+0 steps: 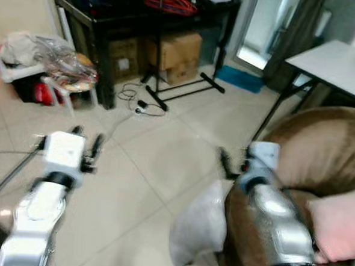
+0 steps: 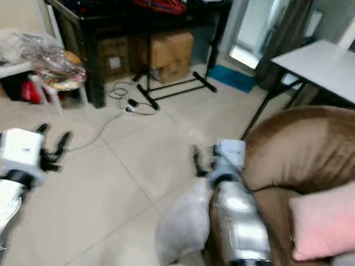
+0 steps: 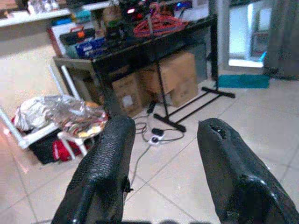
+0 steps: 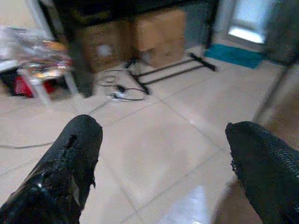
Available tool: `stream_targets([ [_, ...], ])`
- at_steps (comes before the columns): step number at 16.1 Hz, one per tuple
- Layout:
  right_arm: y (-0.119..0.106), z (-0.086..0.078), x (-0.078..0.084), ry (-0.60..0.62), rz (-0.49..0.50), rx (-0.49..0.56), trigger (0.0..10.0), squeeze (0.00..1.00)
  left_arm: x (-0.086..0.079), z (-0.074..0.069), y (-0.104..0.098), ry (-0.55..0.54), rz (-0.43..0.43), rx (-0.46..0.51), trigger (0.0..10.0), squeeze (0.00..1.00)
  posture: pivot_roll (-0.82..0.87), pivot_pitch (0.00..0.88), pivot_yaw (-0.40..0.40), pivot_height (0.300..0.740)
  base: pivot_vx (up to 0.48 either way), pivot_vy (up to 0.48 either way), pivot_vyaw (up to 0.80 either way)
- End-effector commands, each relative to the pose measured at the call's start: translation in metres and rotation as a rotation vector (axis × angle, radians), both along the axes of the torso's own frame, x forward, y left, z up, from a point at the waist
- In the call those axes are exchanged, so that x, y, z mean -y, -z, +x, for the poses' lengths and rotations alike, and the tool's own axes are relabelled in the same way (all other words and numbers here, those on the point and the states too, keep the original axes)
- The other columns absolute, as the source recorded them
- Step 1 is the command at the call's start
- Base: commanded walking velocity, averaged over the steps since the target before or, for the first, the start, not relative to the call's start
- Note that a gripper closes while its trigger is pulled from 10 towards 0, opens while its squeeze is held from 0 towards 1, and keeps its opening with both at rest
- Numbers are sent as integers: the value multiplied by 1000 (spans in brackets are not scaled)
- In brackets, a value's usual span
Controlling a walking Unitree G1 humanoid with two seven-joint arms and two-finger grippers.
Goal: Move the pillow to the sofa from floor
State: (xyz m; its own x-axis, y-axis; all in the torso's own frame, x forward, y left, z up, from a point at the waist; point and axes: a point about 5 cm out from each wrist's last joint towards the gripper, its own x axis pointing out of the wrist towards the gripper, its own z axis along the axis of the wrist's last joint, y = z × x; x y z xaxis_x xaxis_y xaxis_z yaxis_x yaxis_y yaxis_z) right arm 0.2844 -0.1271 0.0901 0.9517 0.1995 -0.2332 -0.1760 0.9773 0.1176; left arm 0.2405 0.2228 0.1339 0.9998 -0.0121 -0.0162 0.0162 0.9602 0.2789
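no text can be read; the boxes [image 3: 159, 79] carry pale labels [image 3: 126, 99], too blurred to make out.

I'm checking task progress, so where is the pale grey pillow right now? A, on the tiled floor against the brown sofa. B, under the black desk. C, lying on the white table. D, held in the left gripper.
A: the pale grey pillow rests on the tiled floor, leaning against the brown sofa; the open left gripper holds nothing.

Tiled floor [image 1: 151, 161], grey pillow [image 1: 201, 222] seemingly against brown sofa [image 1: 321, 148], cardboard boxes [image 1: 176, 54], cables [image 1: 137, 100]
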Motion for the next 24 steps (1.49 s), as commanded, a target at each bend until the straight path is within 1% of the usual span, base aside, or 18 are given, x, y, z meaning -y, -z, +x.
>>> stream_targets([
  [1,-2,0,13,37,-28,9,10000,0,8,3,-1,33,-4,3,10000,0,8,0,-39,740,300,0,0],
  [7,-1,0,12,13,-26,0,10000,0,9,3,-1,35,-3,3,10000,0,10,0,-41,740,302,0,0],
  [9,0,0,10,-16,-46,-2,10000,0,9,3,-1,35,-1,2,10000,0,11,0,-40,740,302,0,0],
  [10,0,0,10,-14,-45,-3,10000,0,9,3,-1,36,0,2,10000,0,11,0,-40,740,304,0,800],
  [12,0,1,11,18,-12,-12,10000,0,9,4,-1,37,1,1,10000,0,14,0,-41,740,304,0,0],
  [13,0,2,11,14,-21,-11,10000,0,9,4,-1,38,2,-2,10000,0,15,0,-41,740,289,0,0],
  [17,2,2,12,12,-19,-21,10000,0,13,3,2,60,13,-13,10000,0,16,0,-42,740,0,0,0],
  [20,3,2,13,22,-20,-24,10000,0,10,3,2,47,33,-11,10000,0,15,0,-43,710,0,0,0],
  [24,6,1,18,55,-21,-38,10000,0,6,2,1,28,35,-5,10000,0,18,0,-45,671,0,0,0],
])
